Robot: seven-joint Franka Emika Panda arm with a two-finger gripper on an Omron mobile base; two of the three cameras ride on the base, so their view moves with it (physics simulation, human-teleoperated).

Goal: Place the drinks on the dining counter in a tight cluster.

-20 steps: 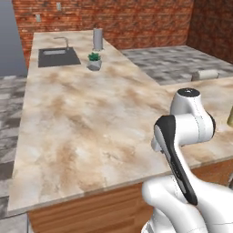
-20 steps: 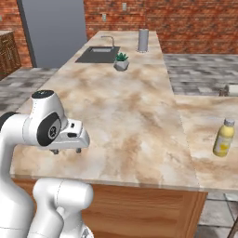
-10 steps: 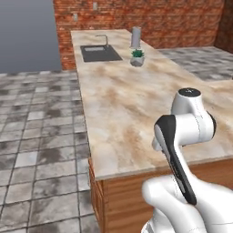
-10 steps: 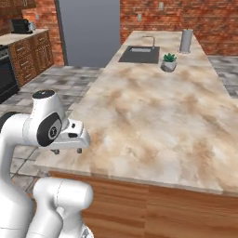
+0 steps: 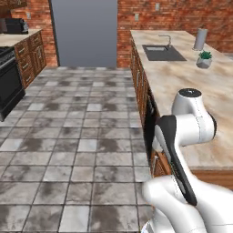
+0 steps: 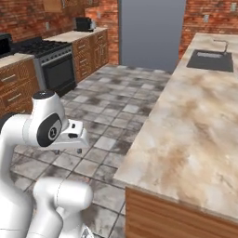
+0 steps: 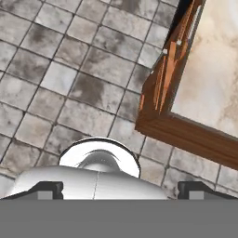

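Note:
The drinks are out of view. The dining counter [image 5: 182, 86], beige-brown marbled stone on a wood base, runs along the right of the left base view and fills the right of the right base view [image 6: 195, 125]. Its near corner [image 7: 209, 74] lies at the upper right of the hand view. My gripper [image 7: 120, 189] is folded in close to the arm and points down at the tiled floor beside that corner. It is open, its fingertips [image 7: 46, 189] stand far apart, and it holds nothing. The hand [image 6: 74, 137] hangs off the counter's left side.
A sink [image 5: 163, 52], a small potted plant [image 5: 204, 59] and a grey cylinder [image 5: 200, 39] sit at the counter's far end. A stove [image 6: 51, 65] with wooden cabinets lines the left wall. A tall grey panel [image 5: 84, 32] stands at the back. Open tiled floor [image 5: 77, 136] lies between.
The whole picture has swung: the base has turned left, so the counter now sits at the right and floor and stove have come into view. The yellow bottle seen earlier has left the frame.

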